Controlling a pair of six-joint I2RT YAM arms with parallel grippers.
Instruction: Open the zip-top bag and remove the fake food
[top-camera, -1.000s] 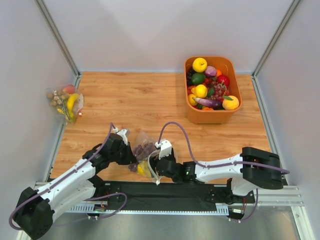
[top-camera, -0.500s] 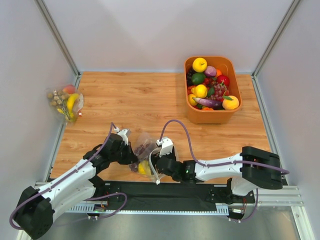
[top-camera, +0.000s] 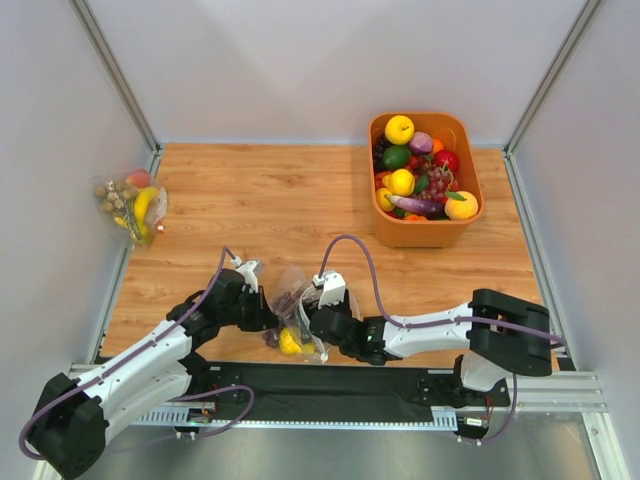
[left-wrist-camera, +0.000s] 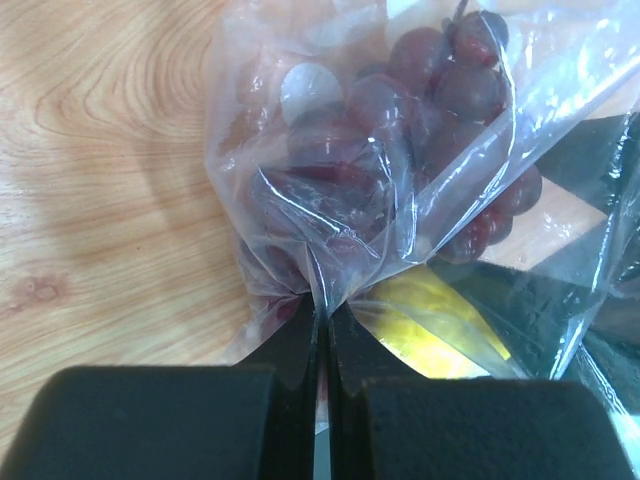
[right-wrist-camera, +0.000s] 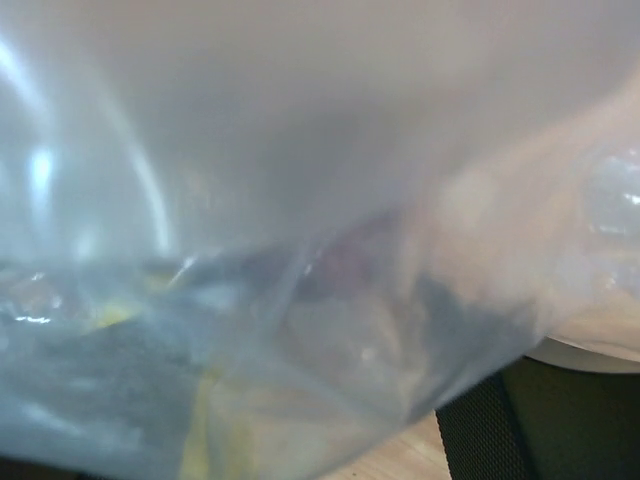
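Observation:
The zip-top bag lies crumpled near the table's front edge, between my two grippers. In the left wrist view the bag holds dark purple grapes and a yellow fruit. My left gripper is shut on a pinched fold of its plastic. From above, the left gripper sits at the bag's left side and the right gripper at its right side. The bag's plastic fills the right wrist view. Only one right finger shows, far to the side, so those jaws stand wide.
An orange bin full of mixed fake fruit stands at the back right. A second clear bag with a banana, peach and nuts lies against the left wall. The black rail runs just in front of the bag along the table's near edge.
My left gripper has closed on the bag's plastic. The right gripper has moved only a little.

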